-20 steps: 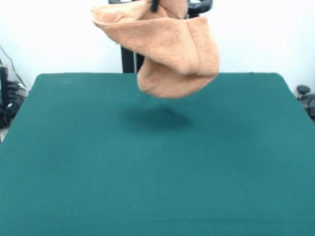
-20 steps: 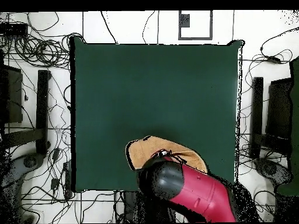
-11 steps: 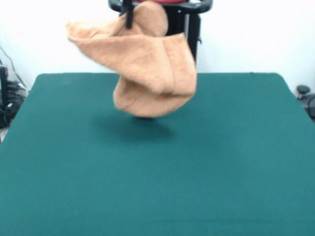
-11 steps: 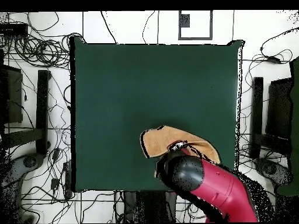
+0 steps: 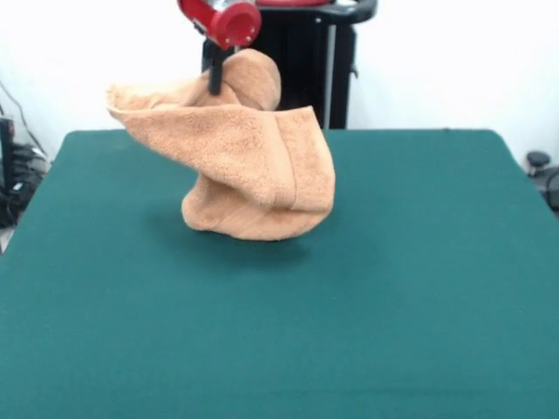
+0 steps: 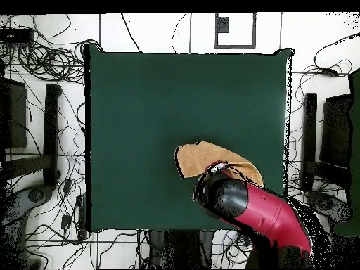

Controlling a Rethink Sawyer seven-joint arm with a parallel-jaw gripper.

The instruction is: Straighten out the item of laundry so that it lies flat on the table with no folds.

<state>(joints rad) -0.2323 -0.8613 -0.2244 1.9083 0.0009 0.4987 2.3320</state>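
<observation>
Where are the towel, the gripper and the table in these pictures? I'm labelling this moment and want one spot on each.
towel [image 5: 253, 170], front view, on its hanging front face.
gripper [image 5: 215, 85], front view, on the dark tip at the towel's top.
table [image 5: 419, 288], front view, on bare green cloth.

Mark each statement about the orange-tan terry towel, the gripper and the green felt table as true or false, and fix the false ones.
1. The orange-tan terry towel lies flat and unfolded. False: it hangs bunched and folded from the gripper.
2. The towel's lower end reaches the dark green felt table. True, as far as the front view shows: its bottom fold seems to rest on the cloth.
3. The gripper holds the towel near its top. True.
4. The towel hangs over the table's bare middle, well away from the robot's side. False: the overhead view shows it near the edge by the red arm.
5. A second cloth lies on the table. False: only one towel shows.
</observation>
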